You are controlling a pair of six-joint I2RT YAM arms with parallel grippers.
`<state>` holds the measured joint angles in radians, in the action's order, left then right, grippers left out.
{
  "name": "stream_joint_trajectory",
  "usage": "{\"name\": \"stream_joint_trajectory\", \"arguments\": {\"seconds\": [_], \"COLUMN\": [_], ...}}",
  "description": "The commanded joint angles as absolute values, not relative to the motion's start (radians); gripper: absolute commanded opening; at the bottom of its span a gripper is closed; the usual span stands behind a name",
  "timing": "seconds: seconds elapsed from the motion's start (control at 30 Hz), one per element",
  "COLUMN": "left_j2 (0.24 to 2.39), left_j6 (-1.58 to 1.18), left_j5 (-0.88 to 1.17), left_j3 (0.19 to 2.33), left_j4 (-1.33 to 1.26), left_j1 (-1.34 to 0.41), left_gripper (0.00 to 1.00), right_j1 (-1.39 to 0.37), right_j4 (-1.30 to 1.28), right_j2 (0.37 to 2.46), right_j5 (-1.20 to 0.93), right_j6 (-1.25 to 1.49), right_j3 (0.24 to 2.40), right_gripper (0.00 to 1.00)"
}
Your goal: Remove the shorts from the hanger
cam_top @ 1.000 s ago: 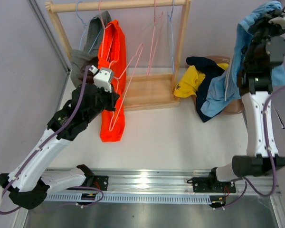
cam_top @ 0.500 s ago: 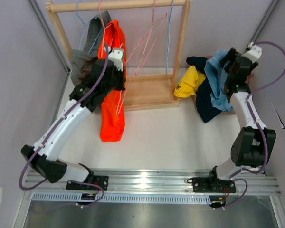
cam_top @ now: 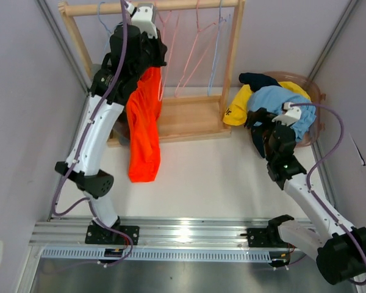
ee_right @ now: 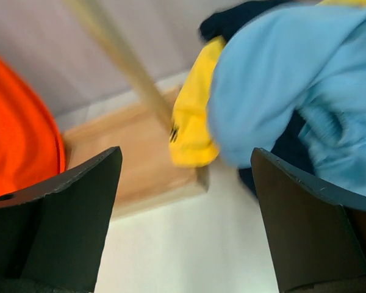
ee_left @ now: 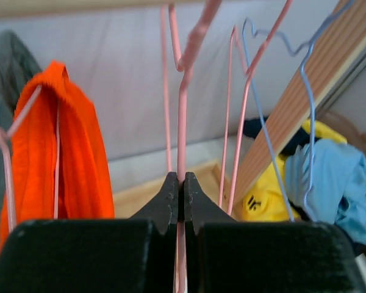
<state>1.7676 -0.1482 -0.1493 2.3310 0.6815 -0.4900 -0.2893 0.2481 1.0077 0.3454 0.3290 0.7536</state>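
Note:
My left gripper (cam_top: 160,54) is raised to the wooden rod (cam_top: 189,5), shut on the neck of an empty pink hanger (ee_left: 183,110); its jaws (ee_left: 182,178) pinch the wire. The orange shorts (cam_top: 143,122) hang from another hanger just left of it, also seen as orange shorts (ee_left: 67,152). The grey shorts (ee_left: 0,122) hang at the far left, mostly hidden by the arm from above. My right gripper (cam_top: 259,122) stands open and empty, low beside the pile. The light blue shorts (cam_top: 277,101) lie on top of the yellow shorts (cam_top: 238,107) and navy shorts (cam_top: 256,79).
The rack's wooden base (cam_top: 189,119) and right post (cam_top: 233,55) stand between the arms. Several bare pink and blue hangers (cam_top: 198,55) dangle from the rod. A brown basket (cam_top: 314,91) holds the pile. Walls close in on both sides.
The right gripper opened, dropped the light blue shorts onto the pile and came down low. The left arm lifted the pink hanger from beside the orange shorts up to the rod.

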Motion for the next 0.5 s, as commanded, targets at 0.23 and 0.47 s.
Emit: {"name": "stream_joint_trajectory", "arguments": {"seconds": [0.23, 0.47], "left_j2": [1.957, 2.048], "left_j6": [-0.206, -0.256], "left_j5": [-0.08, -0.057], "left_j3": [2.491, 2.539], "left_j4": [0.522, 0.472], "left_j1": [-0.426, -0.4], "left_gripper": [0.0, 0.0], "right_j1": [-0.569, -0.6], "right_j4": [0.255, 0.239], "right_j2": [0.927, 0.878], "right_j5": [0.486, 0.5], "right_j6": [0.292, 0.279], "right_j3": [0.609, 0.575], "right_gripper": [0.92, 0.92]}}
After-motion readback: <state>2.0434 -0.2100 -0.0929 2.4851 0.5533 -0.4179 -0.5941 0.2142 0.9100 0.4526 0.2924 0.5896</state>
